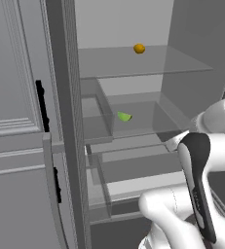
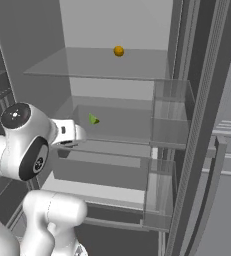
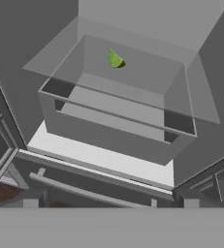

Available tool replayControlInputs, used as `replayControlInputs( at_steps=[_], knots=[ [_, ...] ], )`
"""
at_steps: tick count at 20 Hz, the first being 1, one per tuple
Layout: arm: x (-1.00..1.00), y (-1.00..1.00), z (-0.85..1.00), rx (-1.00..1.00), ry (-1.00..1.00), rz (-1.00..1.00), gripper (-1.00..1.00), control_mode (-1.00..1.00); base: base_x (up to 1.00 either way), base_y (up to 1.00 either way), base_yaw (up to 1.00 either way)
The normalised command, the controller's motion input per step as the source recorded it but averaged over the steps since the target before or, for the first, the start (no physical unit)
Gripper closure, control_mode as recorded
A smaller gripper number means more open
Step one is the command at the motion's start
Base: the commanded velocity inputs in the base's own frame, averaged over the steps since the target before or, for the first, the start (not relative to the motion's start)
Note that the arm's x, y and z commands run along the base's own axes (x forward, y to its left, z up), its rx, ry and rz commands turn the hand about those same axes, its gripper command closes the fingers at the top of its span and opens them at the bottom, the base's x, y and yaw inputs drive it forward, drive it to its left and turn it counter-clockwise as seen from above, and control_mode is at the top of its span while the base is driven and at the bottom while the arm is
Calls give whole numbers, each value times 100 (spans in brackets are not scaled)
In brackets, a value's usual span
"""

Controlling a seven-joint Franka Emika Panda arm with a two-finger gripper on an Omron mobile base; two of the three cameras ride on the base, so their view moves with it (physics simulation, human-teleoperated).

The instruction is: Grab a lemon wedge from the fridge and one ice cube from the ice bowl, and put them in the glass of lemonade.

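The fridge (image 1: 192,58) stands open in front of me, pale grey inside. The lemon wedge (image 1: 124,116) is a tiny yellow-green piece lying on the middle glass shelf, also seen as the lemon wedge (image 2: 93,119) from the right. In the hand view the lemon wedge (image 3: 115,59) lies near the middle of that shelf, above a clear drawer (image 3: 118,121). My gripper (image 2: 79,134) hovers in front of the shelves, short of the wedge and a little below it, open with nothing in it. The ice bowl and the glass of lemonade are out of view.
A small round orange fruit (image 1: 139,48) sits on the top glass shelf (image 2: 87,65). Door bins (image 2: 169,115) hang on the open right door. Panelled grey cupboards with black handles (image 1: 42,104) stand to the left. A pale pull-out shelf (image 3: 104,160) juts below the drawer.
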Motion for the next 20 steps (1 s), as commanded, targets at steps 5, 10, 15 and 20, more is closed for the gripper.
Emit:
replayControlInputs(
  at_steps=[5,10,15,20],
  knots=[
    [48,4,-24,0,-3,0,-100,-100,0,0,0],
    [63,18,-10,0,-6,0,-100,-100,0,0,0],
    [58,15,-18,2,-1,0,-100,-100,0,0,0],
    [43,0,-1,20,0,0,-100,-100,0,0,0]
  ],
)
